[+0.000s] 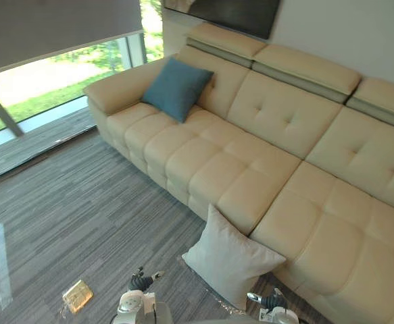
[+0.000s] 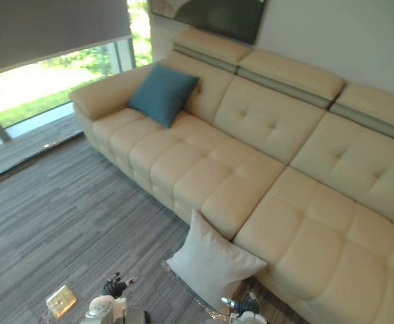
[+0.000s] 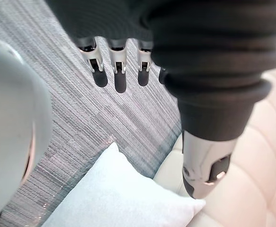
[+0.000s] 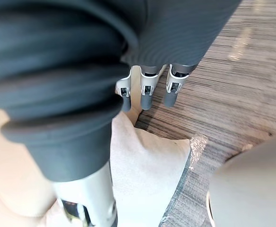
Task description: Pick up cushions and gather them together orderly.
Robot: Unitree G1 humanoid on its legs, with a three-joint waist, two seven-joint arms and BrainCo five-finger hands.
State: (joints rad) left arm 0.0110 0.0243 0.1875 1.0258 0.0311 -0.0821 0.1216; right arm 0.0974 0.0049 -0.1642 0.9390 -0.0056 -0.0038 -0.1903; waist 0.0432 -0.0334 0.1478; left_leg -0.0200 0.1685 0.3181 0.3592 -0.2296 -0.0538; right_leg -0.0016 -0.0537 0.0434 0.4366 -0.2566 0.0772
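Overhead, the left eye view takes in a long cream sofa (image 1: 264, 169) running from 10 o'clock down to 4 o'clock over grey striped carpet (image 1: 68, 216). A teal cushion (image 1: 177, 88) stands propped at 11 o'clock, against the backrest beside the armrest. A pale grey cushion (image 1: 232, 257) stands tilted on the carpet at 6 o'clock, its upper corner leaning on the front of the sofa's seat, well apart from the teal one. The left hand (image 1: 140, 280) shows at 7 o'clock, near that cushion's lower edge. The right hand (image 1: 272, 301) is at 5 o'clock, just beside its right corner. A small golden object (image 1: 77, 295) lies on the carpet at 8 o'clock. A window (image 1: 61, 81) under a grey roller blind (image 1: 48, 27) sits at 10 o'clock.

The right eye view gives the same layout, with a dark panel (image 2: 210, 17) on the wall at 12 o'clock.

In the left wrist view, the left hand's fingers (image 3: 120, 75) hang straight and loose above the carpet, holding nothing. The pale grey cushion lies beyond them against the sofa.

In the right wrist view, the right hand's fingers (image 4: 147, 92) are likewise straight and empty, with the pale grey cushion underneath.
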